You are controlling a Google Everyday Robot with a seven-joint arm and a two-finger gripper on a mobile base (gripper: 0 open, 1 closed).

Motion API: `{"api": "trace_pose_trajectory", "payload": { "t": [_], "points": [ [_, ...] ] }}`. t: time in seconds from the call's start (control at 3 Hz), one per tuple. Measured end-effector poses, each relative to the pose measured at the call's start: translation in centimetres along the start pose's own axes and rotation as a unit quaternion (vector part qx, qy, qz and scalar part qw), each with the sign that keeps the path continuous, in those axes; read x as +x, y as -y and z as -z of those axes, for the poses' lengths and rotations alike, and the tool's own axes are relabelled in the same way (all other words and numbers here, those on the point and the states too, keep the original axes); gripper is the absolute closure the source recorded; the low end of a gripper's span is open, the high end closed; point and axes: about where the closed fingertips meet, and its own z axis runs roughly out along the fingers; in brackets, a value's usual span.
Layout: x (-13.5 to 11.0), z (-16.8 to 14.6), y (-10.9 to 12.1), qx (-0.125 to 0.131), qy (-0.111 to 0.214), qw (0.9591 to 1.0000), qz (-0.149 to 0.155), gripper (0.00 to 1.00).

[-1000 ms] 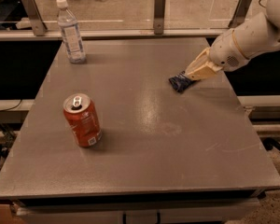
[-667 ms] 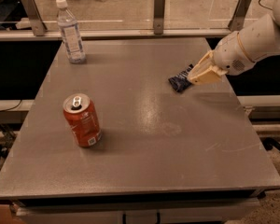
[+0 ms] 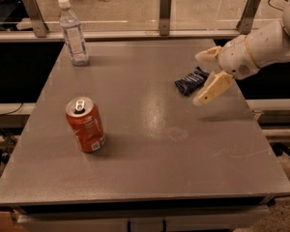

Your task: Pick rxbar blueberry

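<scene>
Two cream fingers of the white arm's gripper (image 3: 199,79) have spread wide, flanking the small dark navy-blue rxbar blueberry wrapper (image 3: 189,82), which lies flat on the right of the grey table (image 3: 150,144). It looks not yet grasped.

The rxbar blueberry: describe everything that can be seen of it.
The rxbar blueberry is a small, flat, dark navy wrapper with pale print, and it looks like crinkled glossy foil. It lies at an angle on the grey table, toward the table's right side. The gripper is open and straddles the bar's right end. It does not touch the wrapper.
</scene>
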Motion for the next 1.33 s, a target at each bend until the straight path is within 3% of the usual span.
{"api": "trace_pose_trajectory", "payload": {
  "t": [0.67,1.33],
  "points": [
    [2.0,-2.8,3.6,0.018,0.052,0.9981,-0.026,0.00],
    [4.0,-4.2,6.0,0.042,0.060,0.9963,-0.045,0.41]
  ]
}}
